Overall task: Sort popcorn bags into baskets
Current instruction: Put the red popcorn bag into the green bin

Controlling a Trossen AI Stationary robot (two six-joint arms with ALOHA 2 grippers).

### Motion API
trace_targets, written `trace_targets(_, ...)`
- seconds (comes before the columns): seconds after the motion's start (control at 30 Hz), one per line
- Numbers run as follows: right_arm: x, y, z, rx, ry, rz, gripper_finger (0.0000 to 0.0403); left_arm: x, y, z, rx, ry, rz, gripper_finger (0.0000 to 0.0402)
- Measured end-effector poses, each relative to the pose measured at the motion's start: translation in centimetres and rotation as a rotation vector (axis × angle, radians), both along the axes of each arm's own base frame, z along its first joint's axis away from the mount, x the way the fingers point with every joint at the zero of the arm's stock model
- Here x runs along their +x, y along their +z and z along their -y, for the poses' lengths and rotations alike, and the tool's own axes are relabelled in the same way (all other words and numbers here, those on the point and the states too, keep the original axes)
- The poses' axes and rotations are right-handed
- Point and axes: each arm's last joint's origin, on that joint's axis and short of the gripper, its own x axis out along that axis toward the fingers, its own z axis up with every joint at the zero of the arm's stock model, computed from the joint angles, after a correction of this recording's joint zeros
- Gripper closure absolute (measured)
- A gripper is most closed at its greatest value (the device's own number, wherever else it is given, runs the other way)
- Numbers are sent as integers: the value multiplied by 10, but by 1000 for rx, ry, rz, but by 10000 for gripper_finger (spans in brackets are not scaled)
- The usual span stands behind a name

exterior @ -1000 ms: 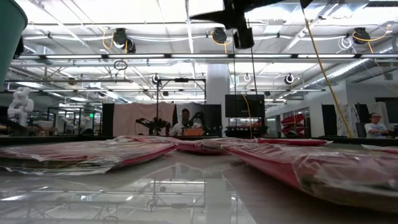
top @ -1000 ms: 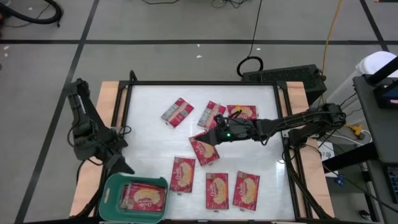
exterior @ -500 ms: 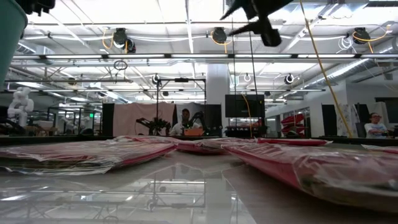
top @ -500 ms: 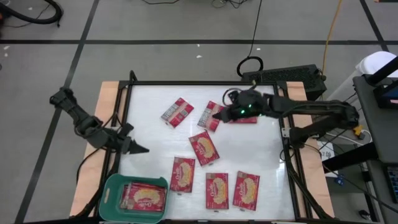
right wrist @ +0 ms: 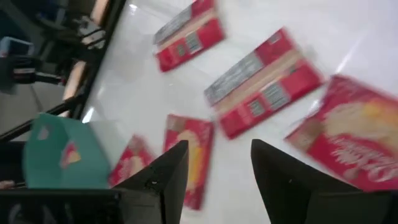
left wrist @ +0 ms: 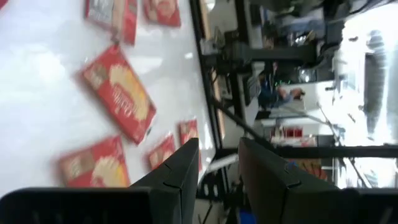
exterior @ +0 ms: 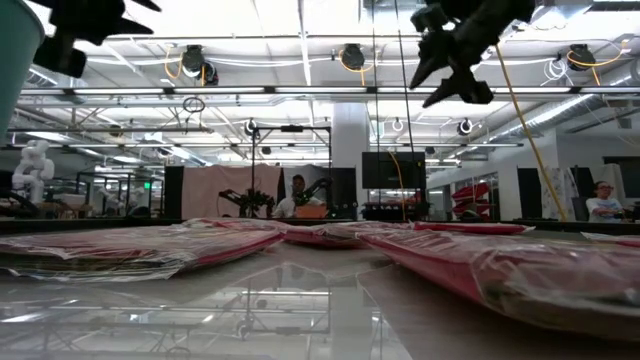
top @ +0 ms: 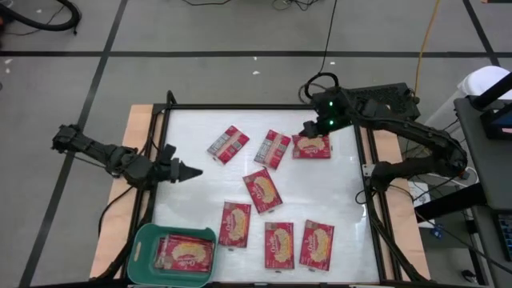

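Over the far edge: right gripper (top: pixel 308 130) has pulled back from the centre packet (top: pixel 262 190), fingers spread, empty.
Left gripper (top: pixel 188 171): swung inward, fingers apart, empty.
Basket (top: pixel 142 240): no bag added; seven popcorn bags remain out.

Glossy plastic-wrapped popcorn bags (top: pixel 262 190) lie on a smooth, shiny white table (top: pixel 336 200); the basket (top: pixel 142 243) looks matt plastic.

The basket (top: pixel 173 254) sits at the near left corner of the worktop (top: pixel 336 200), with a popcorn bag (top: pixel 186 254) lying in it. Three bags lie in a row along the near edge, to the right of the basket. One bag (top: pixel 262 190) lies in the middle. Three more lie side by side near the far edge. The left gripper (top: pixel 190 171) hangs over the left side. The right gripper (top: pixel 307 129) is above the far right bag (top: pixel 313 146).
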Motion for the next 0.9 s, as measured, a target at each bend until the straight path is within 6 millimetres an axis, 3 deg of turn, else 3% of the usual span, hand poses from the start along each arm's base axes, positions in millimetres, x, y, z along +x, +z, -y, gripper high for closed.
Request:
trace_targets(0.4, -46, -40, 62, 37, -31, -300, 178, 40, -6, -4, 28, 36, 11, 284)
trace_targets(0.67, -57, -82, 101, 150, -30, -412, 161, 72, -7, 3, 36, 24, 124, 284)
trace_targets(0.9, -59, -110, 116, 212, 55, -439, 161, 90, -10, 8, 16, -2, 186, 284)
